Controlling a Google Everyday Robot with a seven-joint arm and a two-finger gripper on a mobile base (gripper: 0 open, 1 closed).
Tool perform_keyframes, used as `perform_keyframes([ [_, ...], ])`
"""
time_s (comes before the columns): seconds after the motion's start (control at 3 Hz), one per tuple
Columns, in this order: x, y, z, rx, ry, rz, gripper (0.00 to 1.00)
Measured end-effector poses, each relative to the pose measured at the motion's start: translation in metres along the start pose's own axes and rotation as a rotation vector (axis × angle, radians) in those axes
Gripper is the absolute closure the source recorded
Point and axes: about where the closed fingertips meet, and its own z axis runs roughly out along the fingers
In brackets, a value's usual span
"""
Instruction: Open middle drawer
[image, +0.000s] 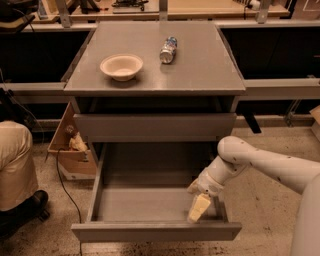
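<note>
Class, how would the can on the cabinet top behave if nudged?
The can lies on its side, so it would probably roll, not slide. The top shows no lip, so it might roll off. The claw is down in the open drawer, not near it.

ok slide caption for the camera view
Gripper in the open middle drawer, near its front; bowl and can on the cabinet.
</note>
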Motion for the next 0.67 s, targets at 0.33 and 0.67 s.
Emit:
perform_keyframes([
  [0.33,-0.011,-0.033,-0.014,0.066,-0.032,-0.014,0.45],
  [0.67,-0.027,-0.06,-0.021,0.106,-0.061,-0.029,0.69],
])
